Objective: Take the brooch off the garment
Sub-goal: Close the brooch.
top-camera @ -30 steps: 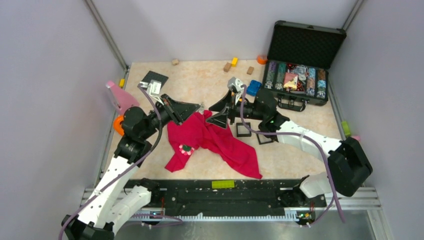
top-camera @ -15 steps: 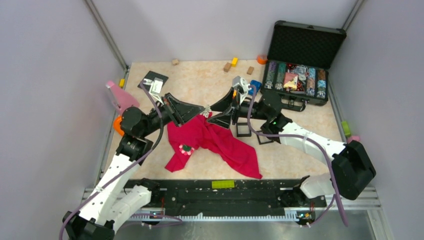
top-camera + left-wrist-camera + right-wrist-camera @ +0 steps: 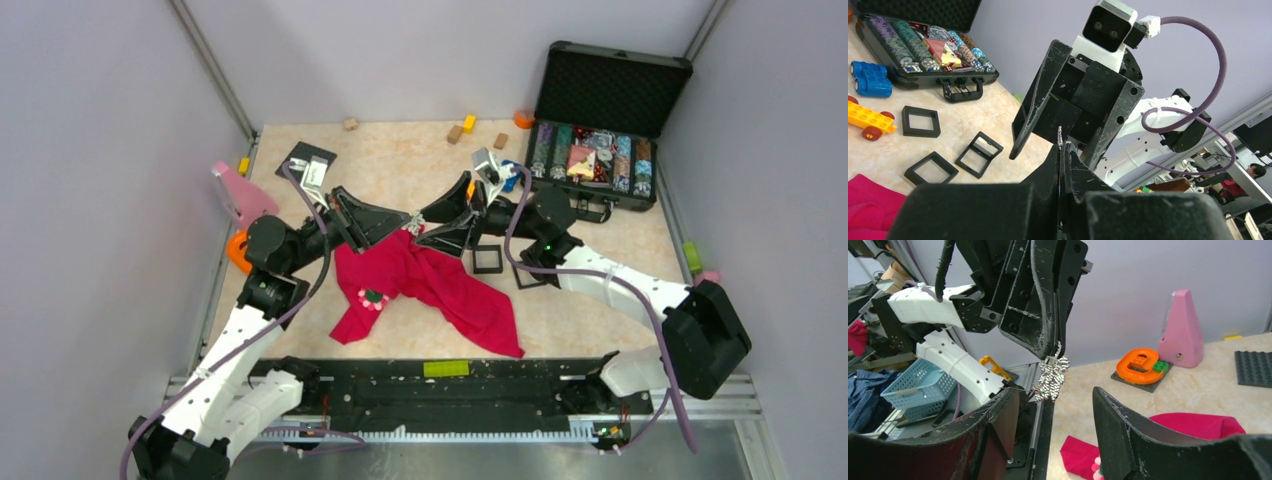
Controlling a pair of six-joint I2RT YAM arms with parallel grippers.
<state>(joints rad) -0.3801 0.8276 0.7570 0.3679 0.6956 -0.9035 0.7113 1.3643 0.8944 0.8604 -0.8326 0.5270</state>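
Brooch (image 3: 373,297) off garment (image 3: 440,285); above it my spread right gripper (image 3: 1054,391) neared left gripper (image 3: 1061,150), which is pinching silvery brooch (image 3: 1050,380).

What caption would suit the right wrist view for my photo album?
Shut left gripper dangles a glittery silver ornament before the open right gripper, red garment below.

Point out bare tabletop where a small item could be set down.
Free: the beige tabletop between the dark grey studded baseplate and the small wooden blocks; also the near-right strip between the red cloth garment and the right arm's white link. Crowded: around the black square frames and the open black chip case.
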